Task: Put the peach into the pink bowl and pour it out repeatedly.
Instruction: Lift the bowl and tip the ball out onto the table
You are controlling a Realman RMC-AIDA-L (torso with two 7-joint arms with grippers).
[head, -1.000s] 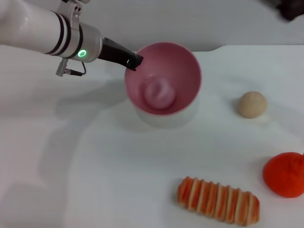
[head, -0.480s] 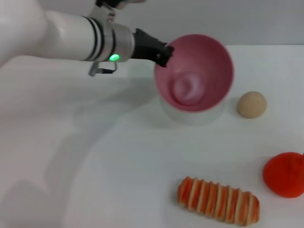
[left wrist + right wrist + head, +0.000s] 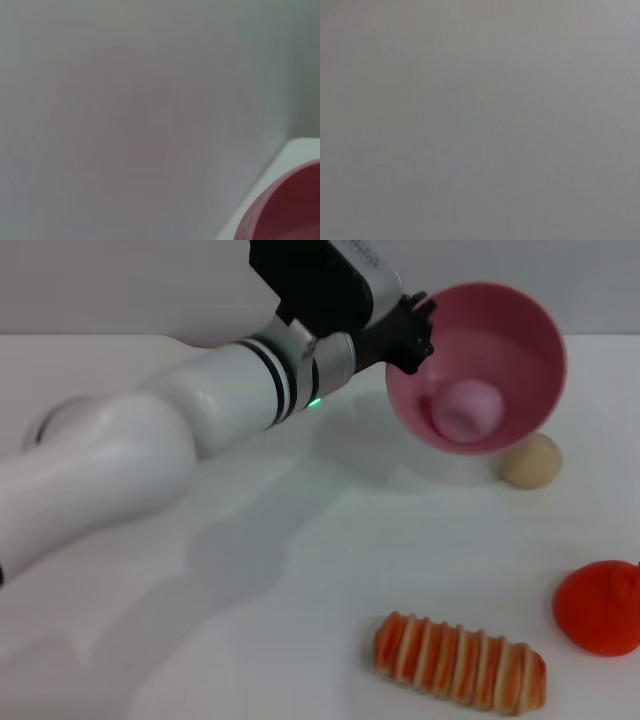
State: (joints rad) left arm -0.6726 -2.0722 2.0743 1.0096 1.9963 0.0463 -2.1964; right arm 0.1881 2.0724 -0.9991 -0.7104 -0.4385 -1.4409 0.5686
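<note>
Peach (image 3: 466, 408) sits inside the pink bowl (image 3: 520, 340), which the left gripper (image 3: 412, 335) pinches by its rim, lifted and tilted above the tan ball (image 3: 531, 460). Pouring looks underway; next, tip further.

the pink bowl (image 3: 478, 365) is gripped at its rim by the left claw (image 3: 412, 332), lifted off the white worktop (image 3: 300, 640) and tilted toward the camera. the peach (image 3: 464, 410) is seen inside it, low down. a beige ball (image 3: 531, 460) sits just beside.
</note>
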